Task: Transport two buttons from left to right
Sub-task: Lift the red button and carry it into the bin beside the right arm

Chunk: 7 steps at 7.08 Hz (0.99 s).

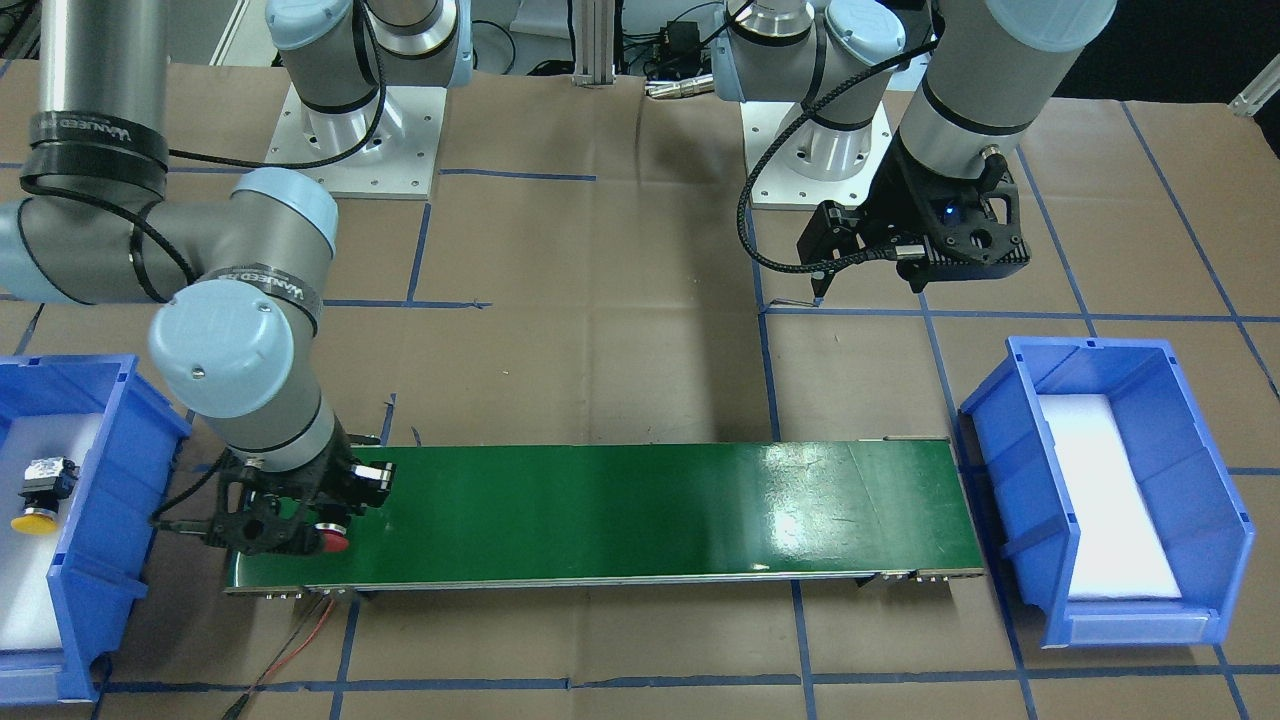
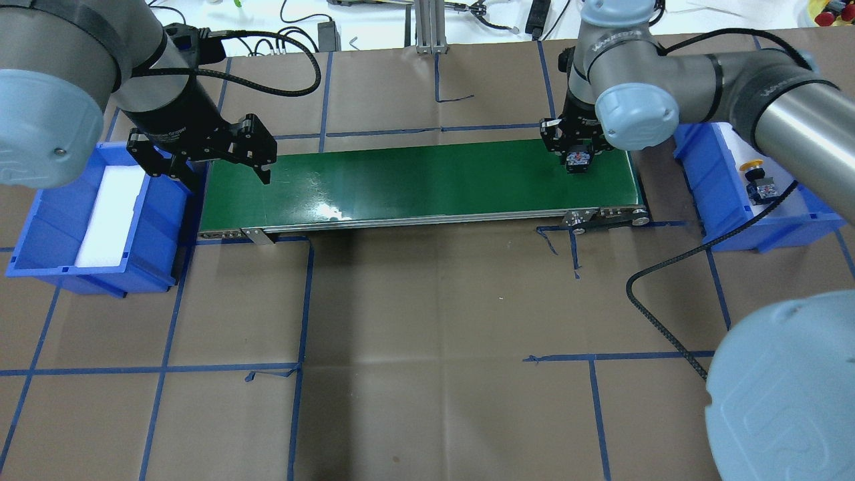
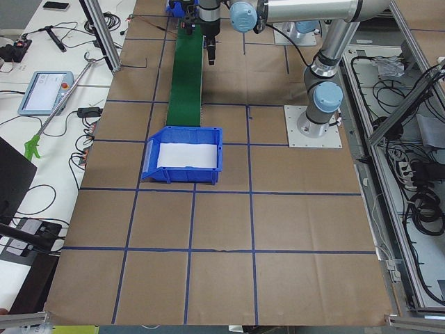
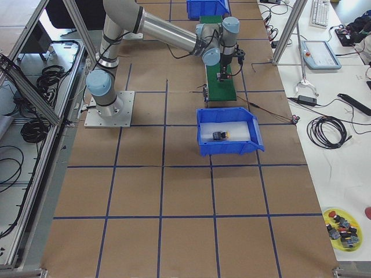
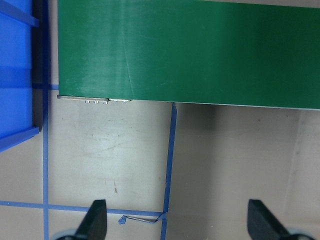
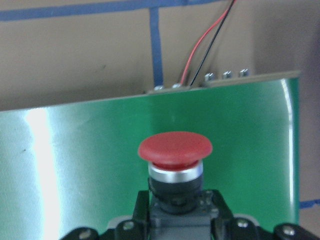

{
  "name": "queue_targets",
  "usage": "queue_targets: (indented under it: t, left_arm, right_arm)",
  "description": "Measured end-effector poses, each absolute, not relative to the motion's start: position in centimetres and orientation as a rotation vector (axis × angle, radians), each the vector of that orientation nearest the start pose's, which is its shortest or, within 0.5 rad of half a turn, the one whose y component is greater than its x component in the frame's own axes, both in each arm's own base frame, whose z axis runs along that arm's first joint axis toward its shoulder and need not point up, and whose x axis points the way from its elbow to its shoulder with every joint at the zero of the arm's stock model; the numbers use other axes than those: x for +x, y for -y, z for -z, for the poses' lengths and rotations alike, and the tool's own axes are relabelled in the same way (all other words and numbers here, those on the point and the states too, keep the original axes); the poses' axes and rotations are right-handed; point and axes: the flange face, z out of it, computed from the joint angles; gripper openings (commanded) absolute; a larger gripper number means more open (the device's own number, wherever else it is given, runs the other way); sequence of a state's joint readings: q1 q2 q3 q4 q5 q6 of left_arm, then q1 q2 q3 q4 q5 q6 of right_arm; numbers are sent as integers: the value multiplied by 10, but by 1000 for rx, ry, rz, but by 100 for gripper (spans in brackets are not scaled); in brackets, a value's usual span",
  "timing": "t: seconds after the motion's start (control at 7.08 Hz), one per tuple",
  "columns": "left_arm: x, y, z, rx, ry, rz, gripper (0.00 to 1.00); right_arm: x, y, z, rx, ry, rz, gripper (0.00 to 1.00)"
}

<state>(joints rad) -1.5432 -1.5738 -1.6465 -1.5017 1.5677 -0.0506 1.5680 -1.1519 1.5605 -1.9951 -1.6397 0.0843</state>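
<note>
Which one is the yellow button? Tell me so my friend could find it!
Find the long green belt across the table, then the blue bin at the end near the robot's right arm. The yellow button lies on its side on the white padding inside. Its cap is yellow and nothing holds it, while the red button sits in the right gripper over the belt.

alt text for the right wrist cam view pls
A red-capped button with a silver collar is gripped by its dark body in the right gripper, with a glossy green conveyor belt beneath it. Beyond the belt's far edge are brown paper, blue tape lines and two wires, red and black.
</note>
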Motion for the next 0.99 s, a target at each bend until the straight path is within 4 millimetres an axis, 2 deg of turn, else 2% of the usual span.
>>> queue_targets:
  t: [0.14, 0.28, 0.42, 0.57, 0.71, 0.99]
  left_arm:
    - [-120, 494, -456, -123, -3142, -15, 100]
    - [-120, 495, -456, -123, -3142, -15, 100]
    - [-120, 495, -456, -123, -3142, -14, 100]
    - [-120, 495, -456, -123, -3142, -14, 100]
    - [-120, 495, -456, -123, -3143, -15, 100]
    - [-120, 495, -456, -123, -3143, -15, 100]
  right_arm:
    - [83, 637, -334, 117, -3209, 34, 3]
    - [29, 639, -367, 55, -3213, 47, 3]
    - [-30, 641, -391, -15, -3217, 66, 3]
    - [-84, 645, -402, -71, -3221, 81, 4]
    - [-119, 653, -397, -135, -3220, 78, 4]
    - [-159, 678, -364, -208, -3206, 38, 4]
